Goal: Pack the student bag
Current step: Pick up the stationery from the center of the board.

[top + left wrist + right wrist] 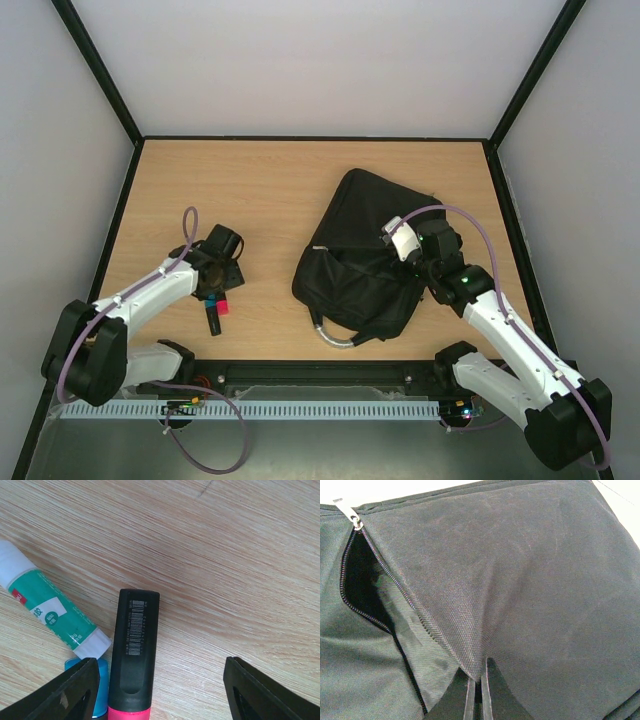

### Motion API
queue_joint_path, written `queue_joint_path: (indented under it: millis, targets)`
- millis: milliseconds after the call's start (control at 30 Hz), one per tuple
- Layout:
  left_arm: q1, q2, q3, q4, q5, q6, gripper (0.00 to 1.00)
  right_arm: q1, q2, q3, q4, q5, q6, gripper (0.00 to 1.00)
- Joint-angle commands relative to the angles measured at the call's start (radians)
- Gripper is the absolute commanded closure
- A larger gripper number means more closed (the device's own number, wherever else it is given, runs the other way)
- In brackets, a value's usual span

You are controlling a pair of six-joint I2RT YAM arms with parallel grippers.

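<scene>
left gripper (161, 669) jaws wide, empty, straddling pink highlighter (134, 645), axis vertical in frame; right gripper (480, 675) pinches student bag (530, 580) flap.

Student bag (350, 232): black fabric backpack, lying flat right of centre, zip (400, 585) partly open, grey handle (335, 338) at near end.

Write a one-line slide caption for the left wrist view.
The left arm's open jaws flank a black-and-pink marker lying beside a green glue stick on the wooden table.
</scene>
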Motion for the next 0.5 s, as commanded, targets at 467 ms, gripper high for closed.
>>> queue_joint_path:
  millis: [467]
  targets:
    - [0.008, 0.041, -0.046, 0.033, 0.058, -0.011, 0.3, 0.011, -0.025, 0.002, 0.023, -0.05, -0.003, 0.99]
